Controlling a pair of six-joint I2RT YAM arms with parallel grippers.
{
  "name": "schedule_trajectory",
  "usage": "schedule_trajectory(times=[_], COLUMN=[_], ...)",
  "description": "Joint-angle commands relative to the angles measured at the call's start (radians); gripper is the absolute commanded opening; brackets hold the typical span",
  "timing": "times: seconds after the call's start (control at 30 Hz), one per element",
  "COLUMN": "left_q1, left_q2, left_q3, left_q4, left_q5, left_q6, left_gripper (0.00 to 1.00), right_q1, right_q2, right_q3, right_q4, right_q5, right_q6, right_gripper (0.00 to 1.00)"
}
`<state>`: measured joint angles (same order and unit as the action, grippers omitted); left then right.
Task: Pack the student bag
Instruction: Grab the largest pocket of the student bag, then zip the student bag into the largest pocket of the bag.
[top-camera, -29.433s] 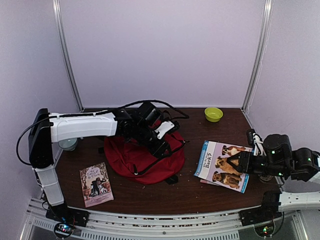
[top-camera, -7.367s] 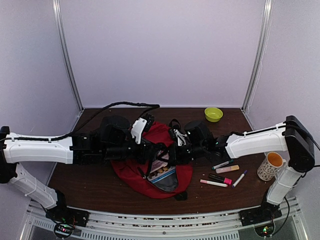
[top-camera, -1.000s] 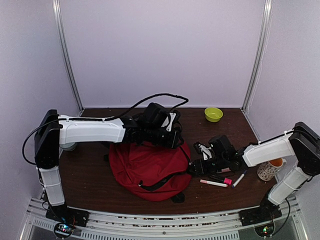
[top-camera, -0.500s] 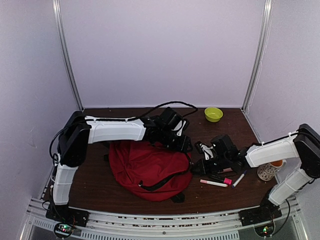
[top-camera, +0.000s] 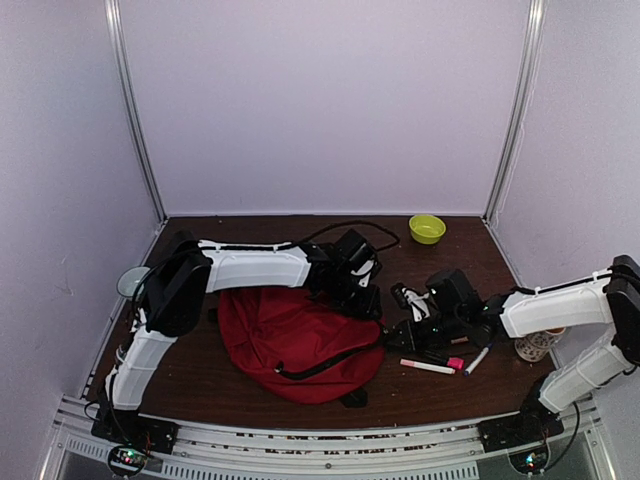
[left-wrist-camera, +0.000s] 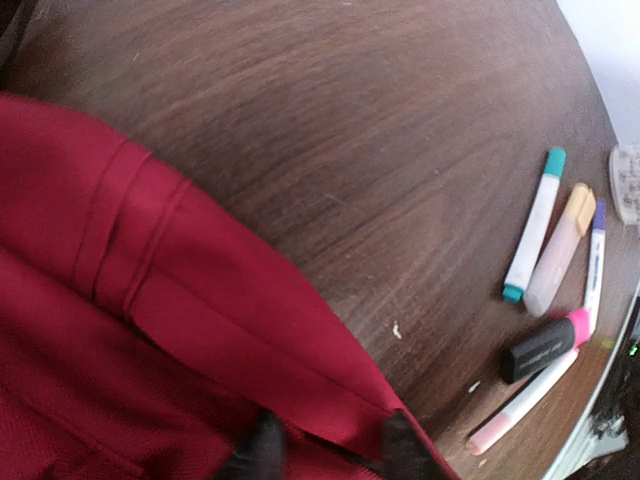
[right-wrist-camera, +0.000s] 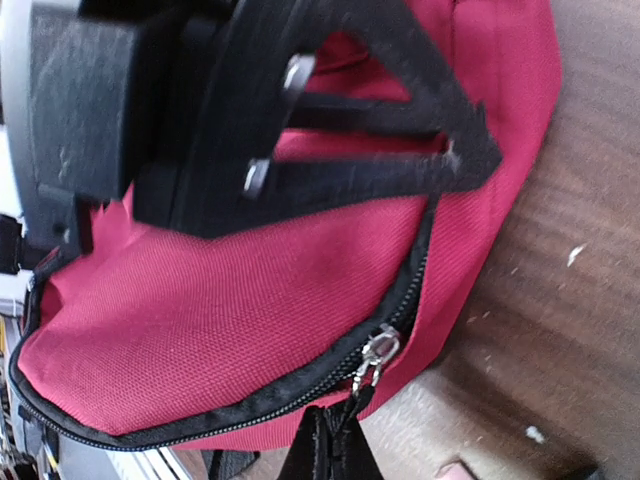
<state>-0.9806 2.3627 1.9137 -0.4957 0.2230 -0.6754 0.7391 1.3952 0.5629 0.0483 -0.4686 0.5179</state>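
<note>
Top view: you've got the bag (top-camera: 290, 335) flat on the worktop (top-camera: 200, 360), lower centre of frame, with a black zip (top-camera: 320, 365) across its lower right. Your left arm reaches over the bag's top edge, and the left tool (top-camera: 368, 308) sits at the bag's upper right rim. The right tool (top-camera: 393, 340) comes in from the right and touches the bag's right edge, just below the left tool. Markers (top-camera: 440, 358) lie loose just right of the bag, under the right arm. The cup (top-camera: 537, 346) is at far right. The green bowl (top-camera: 427, 228) is upper right by the back wall, well apart from the bag.

Left wrist view: the bag fills the lower left and the upper half is bare worktop. The left tool's fingers (left-wrist-camera: 265, 455) at the bottom edge stand part way apart, tips down on the bag's edge fold, one on each side of it. You can't tell whether they pinch it. Pens are at right: teal-capped marker (left-wrist-camera: 533, 225), pale orange highlighter (left-wrist-camera: 560, 250) touching it, purple-capped pen (left-wrist-camera: 593, 265), black-and-pink highlighter (left-wrist-camera: 545, 345) and pink-tipped pen (left-wrist-camera: 520, 405) at lower right.

Right wrist view: your right tool is at bottom centre, closed tight with the zip pull (right-wrist-camera: 357, 395) pinched in its tips. The slider (right-wrist-camera: 375, 350) sits on the black zip running along the bag's edge from lower left up to the right. The left tool's black frame fills the upper left, over the red fabric. Worktop runs down the right side.
</note>
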Motion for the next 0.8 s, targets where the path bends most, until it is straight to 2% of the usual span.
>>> schedule_trajectory(times=[0.0, 0.07, 0.13, 0.33, 0.6, 0.63, 0.77], left_q1=[0.005, 0.005, 0.005, 0.005, 0.005, 0.005, 0.005], left_q2=[0.017, 0.013, 0.001, -0.049, -0.056, -0.067, -0.13], left_q3=[0.025, 0.021, 0.002, -0.103, -0.145, -0.153, -0.198], left_q4=[-0.003, 0.001, 0.013, 0.099, 0.126, 0.127, 0.134], left_q5=[0.006, -0.006, -0.014, -0.035, -0.023, -0.024, -0.038], left_q6=[0.001, 0.0, -0.005, -0.043, -0.033, -0.026, -0.003], left_gripper=[0.19, 0.06, 0.0, 0.0, 0.0, 0.06, 0.48], right_q1=[0.046, 0.076, 0.108, 0.212, 0.281, 0.285, 0.308], right_q2=[-0.036, -0.058, -0.084, -0.154, -0.189, -0.19, -0.191], right_q3=[0.031, 0.04, 0.05, 0.099, 0.15, 0.15, 0.136], right_q4=[-0.065, -0.097, -0.127, -0.216, -0.279, -0.285, -0.289], right_q5=[-0.017, -0.017, -0.019, -0.021, 0.004, 0.007, 0.008], right_q6=[-0.032, -0.035, -0.039, -0.04, -0.03, -0.029, -0.025], right_gripper=[0.0, 0.0, 0.0, 0.0, 0.0, 0.0, 0.0])
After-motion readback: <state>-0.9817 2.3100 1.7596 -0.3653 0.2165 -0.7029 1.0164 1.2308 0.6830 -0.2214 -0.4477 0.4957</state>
